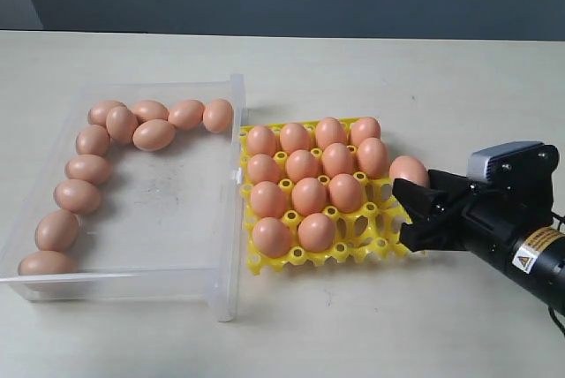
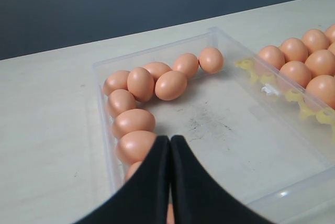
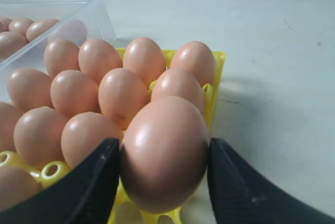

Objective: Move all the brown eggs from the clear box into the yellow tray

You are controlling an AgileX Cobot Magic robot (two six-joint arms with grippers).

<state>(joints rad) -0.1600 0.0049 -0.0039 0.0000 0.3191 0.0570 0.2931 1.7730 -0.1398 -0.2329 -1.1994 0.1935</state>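
The held egg (image 3: 162, 130) sits between the two fingers of the right claw (image 3: 163, 148), which is spread to the egg's width and presses on it from both sides. The egg hangs over the right edge of the yellow tray (image 1: 371, 241), next to the vacant cup of the third row. Thirteen brown eggs (image 1: 303, 165) occupy cups; three cups are vacant, all toward the tray's front right corner. Eleven more eggs (image 1: 87, 169) line the left and far walls of the clear box (image 1: 159, 210), which stands just beside the tray. The left claw (image 2: 170, 148) is closed on nothing above the box. Hazards: an off-centre release may land the egg on a peaked post and roll it onto the desk (image 1: 397, 69); a low approach may strike seated neighbours; excess squeeze may crack the shell. Vacant cups appear fewer than the eggs outstanding.
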